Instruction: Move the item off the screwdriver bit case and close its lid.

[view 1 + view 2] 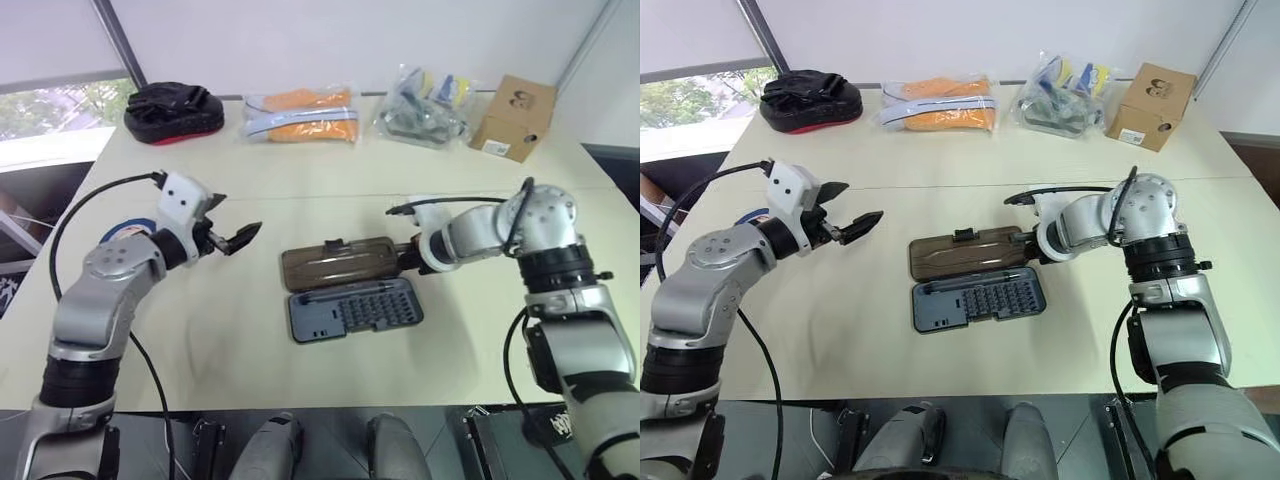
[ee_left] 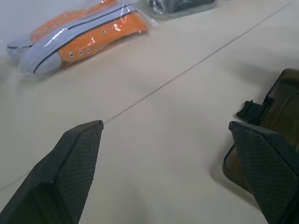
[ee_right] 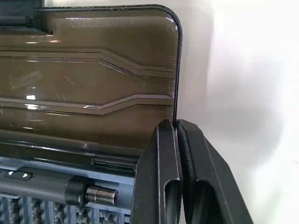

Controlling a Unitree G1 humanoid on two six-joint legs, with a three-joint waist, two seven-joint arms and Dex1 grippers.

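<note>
From the left eye view we see the bit case (image 1: 352, 308) lying open near the middle of the table (image 1: 300, 180), its long axis running across it from left to right, with its lid (image 1: 340, 264) folded flat on the far side and the latch tab pointing away from us. Nothing rests on the case, and a sliver of blue roll (image 1: 130, 228) peeks out behind our left arm, well apart from it, so we judge the clearing step done. Our left gripper (image 1: 232, 238) hovers spread wide to the left of the lid, probably kept clear. In the right eye view our right gripper (image 1: 1032, 246) sits at the lid's right end, likely to lift or nudge that edge over the hinge. In the left wrist view the fingers (image 2: 74, 163) stand far apart over bare table, with the lid's corner and tab just ahead and packaged orange shoes (image 2: 79, 39) beyond. In the right wrist view the fingers (image 3: 163, 177) are pressed together, their tips pinching the rim of the lid's short edge beside the hinge and the bit rows.
</note>
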